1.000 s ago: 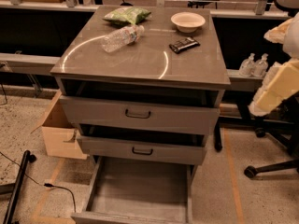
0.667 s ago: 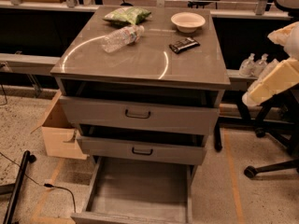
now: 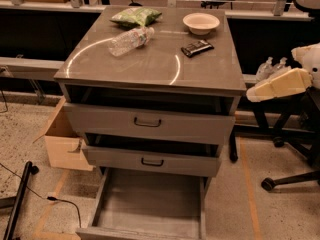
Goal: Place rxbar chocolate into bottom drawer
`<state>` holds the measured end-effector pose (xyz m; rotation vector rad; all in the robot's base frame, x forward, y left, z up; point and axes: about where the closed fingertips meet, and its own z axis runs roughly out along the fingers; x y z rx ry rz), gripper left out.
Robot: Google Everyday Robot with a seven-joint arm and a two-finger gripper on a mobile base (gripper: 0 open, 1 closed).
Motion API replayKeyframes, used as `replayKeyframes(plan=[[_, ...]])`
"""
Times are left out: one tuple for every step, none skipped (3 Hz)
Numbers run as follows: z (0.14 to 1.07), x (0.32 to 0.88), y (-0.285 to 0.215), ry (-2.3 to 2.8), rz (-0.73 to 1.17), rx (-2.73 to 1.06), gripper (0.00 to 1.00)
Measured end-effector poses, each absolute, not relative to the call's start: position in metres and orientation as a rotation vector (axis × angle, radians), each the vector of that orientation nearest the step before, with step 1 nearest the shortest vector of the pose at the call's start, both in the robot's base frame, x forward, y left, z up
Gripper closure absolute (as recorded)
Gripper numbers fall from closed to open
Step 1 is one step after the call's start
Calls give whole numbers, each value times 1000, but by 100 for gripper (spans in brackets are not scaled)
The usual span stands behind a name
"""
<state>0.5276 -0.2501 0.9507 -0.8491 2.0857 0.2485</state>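
Observation:
The rxbar chocolate, a dark flat bar, lies on the grey cabinet top at the right rear, just in front of a white bowl. The bottom drawer is pulled out wide, and its plain grey floor shows with nothing on it. My gripper is the cream-coloured end of the arm coming in from the right edge. It hangs in the air to the right of the cabinet, somewhat higher than its top, well apart from the bar.
A white bowl, a clear plastic bottle on its side and a green snack bag also lie on the top. The two upper drawers stand slightly open. A cardboard box sits left; office chair legs stand right.
The cream arm end has swung from pointing down-left to nearly level, with its tip closer to the cabinet's right side. The things on the cabinet have not moved.

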Motion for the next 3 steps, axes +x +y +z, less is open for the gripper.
replayKeyframes(plan=[[944, 554, -249, 2009, 248, -735, 0], [971, 601, -245, 1926, 120, -613, 0], [971, 600, -246, 1927, 120, -616, 0]])
